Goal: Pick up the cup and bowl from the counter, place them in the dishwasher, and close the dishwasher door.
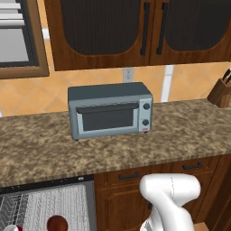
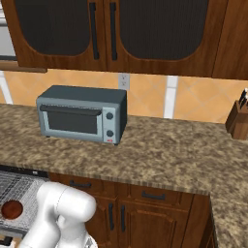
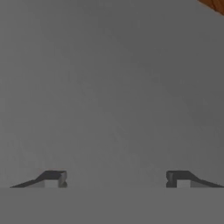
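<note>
Hand view: gripper (image 3: 116, 178) open, tips wide apart, nothing between them. It faces a flat grey surface up close, w/ a sliver of brown wood at the top right corner. Prob. the dishwasher door, but can't tell for sure.

Left base view: bowl (image 1: 57, 223) already sits in the white wire rack of the dishwasher (image 1: 49, 203), and a bit of white rim w/ red at the bottom left edge looks like the cup (image 1: 16, 228). Right base view shows the bowl (image 2: 11, 209) in the rack too. Counter (image 1: 180, 131) carries a toaster oven (image 1: 110, 110) and a knife block (image 1: 221, 92) at the far right; no cup or bowl on it.

So, judging by this: loading done, door closing is the step in hand. The arm is bent down low, below the counter edge.

To do it well:
- keep the fingers as they are, no grasp needed, push w/ the flat of the hand
- contact near the door's free edge, centred, so it swings w/o twisting
- follow the hinge arc, not a straight shove
- check the rack is fully in before the door comes up, else it jams
- steady push till it's flush under the control strip.
</note>
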Available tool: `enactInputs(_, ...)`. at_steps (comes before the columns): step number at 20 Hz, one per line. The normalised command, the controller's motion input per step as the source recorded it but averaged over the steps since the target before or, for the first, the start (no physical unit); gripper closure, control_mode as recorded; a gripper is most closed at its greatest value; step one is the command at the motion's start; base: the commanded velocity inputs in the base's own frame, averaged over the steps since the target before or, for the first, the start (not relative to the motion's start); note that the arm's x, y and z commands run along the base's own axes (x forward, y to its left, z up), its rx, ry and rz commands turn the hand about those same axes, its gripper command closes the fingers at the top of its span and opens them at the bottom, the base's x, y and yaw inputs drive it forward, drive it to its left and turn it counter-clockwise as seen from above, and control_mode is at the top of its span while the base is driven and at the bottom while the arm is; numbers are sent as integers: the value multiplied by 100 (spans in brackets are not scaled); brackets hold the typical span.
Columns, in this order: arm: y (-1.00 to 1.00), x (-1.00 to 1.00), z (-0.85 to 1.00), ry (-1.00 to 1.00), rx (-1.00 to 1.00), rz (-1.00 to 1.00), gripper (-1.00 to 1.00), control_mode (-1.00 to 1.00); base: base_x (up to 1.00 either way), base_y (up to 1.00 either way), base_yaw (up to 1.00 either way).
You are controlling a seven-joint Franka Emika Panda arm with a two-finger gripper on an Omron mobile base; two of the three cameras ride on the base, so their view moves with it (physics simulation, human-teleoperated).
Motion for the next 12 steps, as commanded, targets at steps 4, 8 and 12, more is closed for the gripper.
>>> enactInputs(4,-46,100,0,-18,14,0,-100,-100,0,0,0)
enactInputs(8,-51,100,6,-22,17,0,-100,-100,0,0,0)
enactInputs(12,-44,100,22,-28,15,0,-100,-100,0,0,0)
